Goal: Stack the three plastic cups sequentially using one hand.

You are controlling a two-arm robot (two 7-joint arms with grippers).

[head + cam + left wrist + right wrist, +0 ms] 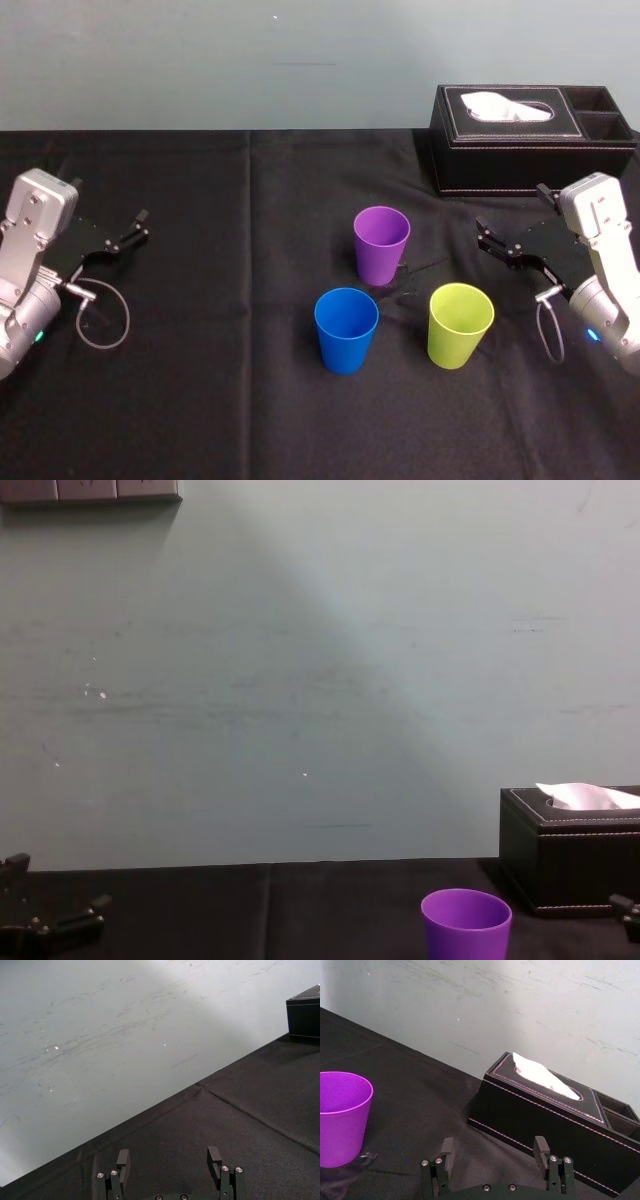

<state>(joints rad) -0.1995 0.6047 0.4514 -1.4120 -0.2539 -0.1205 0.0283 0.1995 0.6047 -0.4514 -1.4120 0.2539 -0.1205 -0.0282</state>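
Three plastic cups stand upright and apart on the black tablecloth: the purple cup (pixel 381 243) farthest back, the blue cup (pixel 346 328) in front of it to the left, and the yellow-green cup (pixel 460 324) to the front right. My right gripper (pixel 487 238) hovers open to the right of the purple cup and holds nothing. In the right wrist view its fingers (pixel 447 1147) stand wide apart, with the purple cup (pixel 342 1115) off to one side. My left gripper (pixel 140 227) rests open at the far left, well away from the cups.
A black leather tissue box (pixel 530 135) stands at the back right, just behind the right gripper. The table (pixel 200 400) is bare black cloth in front of and to the left of the cups. A pale wall (pixel 300 680) rises behind the table.
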